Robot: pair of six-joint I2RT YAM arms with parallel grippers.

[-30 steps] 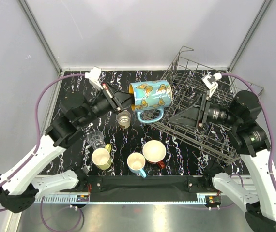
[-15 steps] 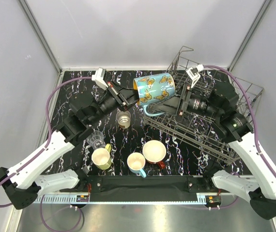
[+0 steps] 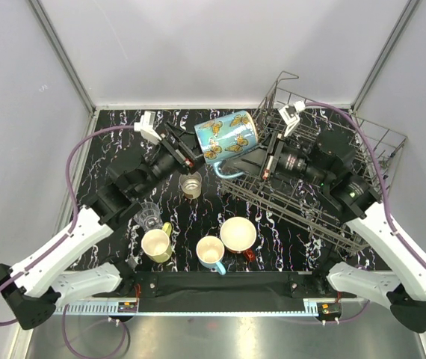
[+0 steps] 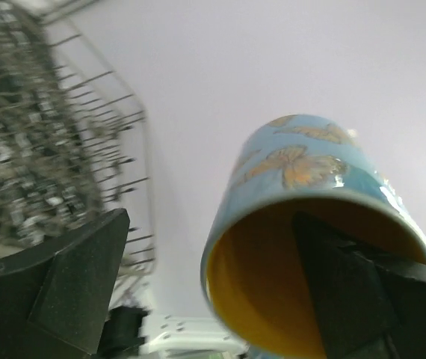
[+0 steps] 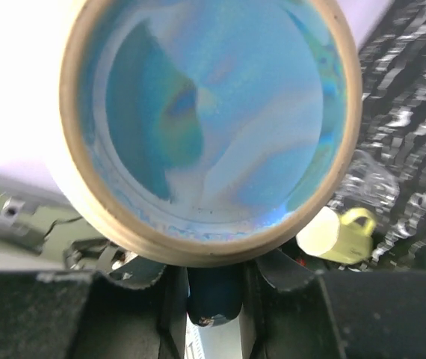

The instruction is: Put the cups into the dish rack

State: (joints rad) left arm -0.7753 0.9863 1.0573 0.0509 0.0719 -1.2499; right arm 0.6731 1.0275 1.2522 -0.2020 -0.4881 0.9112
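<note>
Butterfly mug (image 3: 228, 137) hangs mid-air between your grippers — right gripper (image 5: 214, 286) pinched on its handle (image 3: 226, 172). Left gripper (image 4: 209, 221) spread wide at the rim.

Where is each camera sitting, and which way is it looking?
Top external: high behind the arms, looking down at the table, dish rack, cups and lifted butterfly mug; both whole arms show.
Left wrist: on the left arm, looking into the mug's yellow mouth, rack beyond; the left gripper shows, open.
Right wrist: on the right arm, facing the mug's base; the right gripper pinches its handle.
Shared: all three see the butterfly mug.
</note>
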